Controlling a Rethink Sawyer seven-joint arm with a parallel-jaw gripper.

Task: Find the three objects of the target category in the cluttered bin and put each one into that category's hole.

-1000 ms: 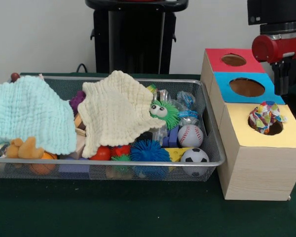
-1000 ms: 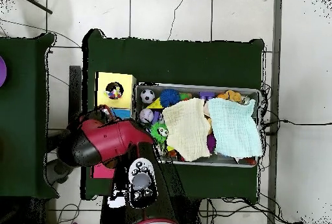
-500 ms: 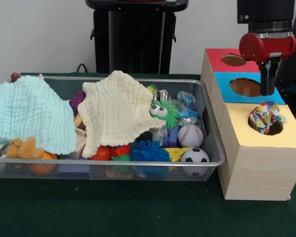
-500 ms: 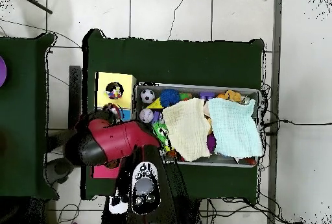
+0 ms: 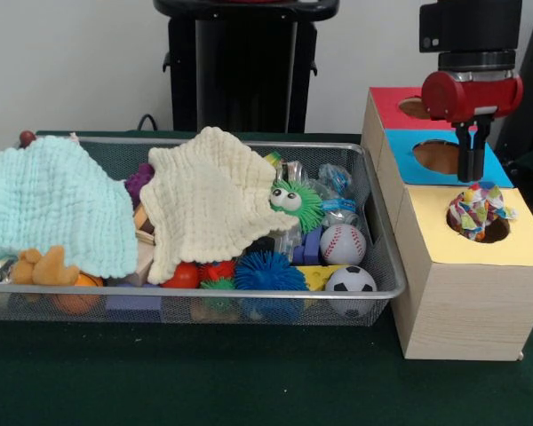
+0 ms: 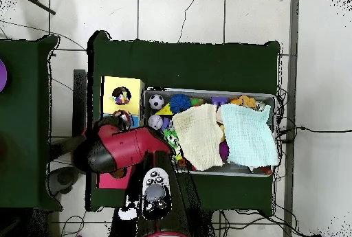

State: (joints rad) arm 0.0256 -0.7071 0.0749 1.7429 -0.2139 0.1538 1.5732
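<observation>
A colourful patchwork cloth toy (image 5: pixel 475 210) sits half in the round hole of the yellow box top (image 5: pixel 524 247), also visible from overhead as the toy (image 6: pixel 122 97). My gripper (image 5: pixel 472 177) hangs just above and behind it, over the blue section's hole (image 5: pixel 440 156), shut with nothing in it. Overhead, the red arm (image 6: pixel 117 153) covers the gripper. The mesh bin (image 5: pixel 249 293) holds a baseball (image 5: pixel 343 244), a soccer ball (image 5: pixel 350 282), a blue spiky ball (image 5: pixel 266 271) and a green fuzzy toy with eyes (image 5: pixel 293 202).
A cream cloth (image 5: pixel 213 200) and a mint cloth (image 5: pixel 58 204) hide much of the bin. Orange and red toys show under their edges. The red section with its hole (image 5: pixel 417 106) lies at the far end of the box. Dark green cloth covers the table (image 5: pixel 204 382).
The gripper has moved left from over the box's right edge to over the blue section's hole, and dropped slightly. The colourful toy and the bin's contents have not moved.
</observation>
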